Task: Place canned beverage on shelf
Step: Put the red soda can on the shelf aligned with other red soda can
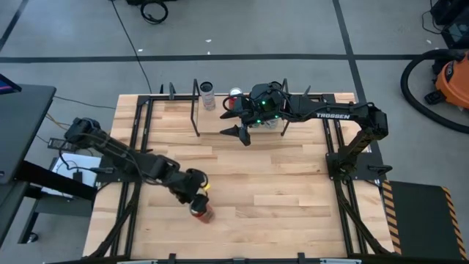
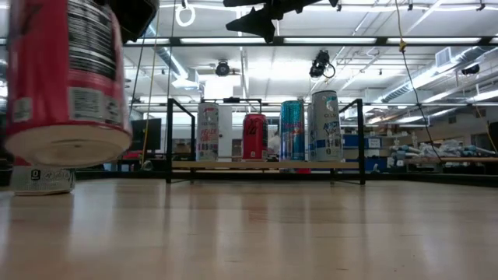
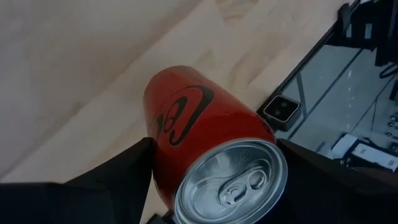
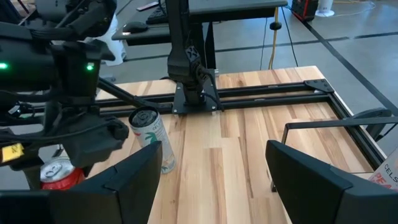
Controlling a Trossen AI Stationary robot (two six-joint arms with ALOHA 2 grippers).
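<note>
Left gripper [image 3: 214,168], jaws clenched on the red aluminium can [image 3: 199,134], at six o'clock; right gripper [image 1: 236,117], jaws released, over the wood-and-black-rod shelf [image 2: 264,165].

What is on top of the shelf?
Four cans stand on the shelf: a white can, a red can, a teal can and a tall white-and-blue can. Anything behind them is hidden.

red can [image 3: 186,118] black script, silver top; shelf [image 2: 264,166] light-wood board, black frame; table [image 1: 278,191] pale wood
</note>
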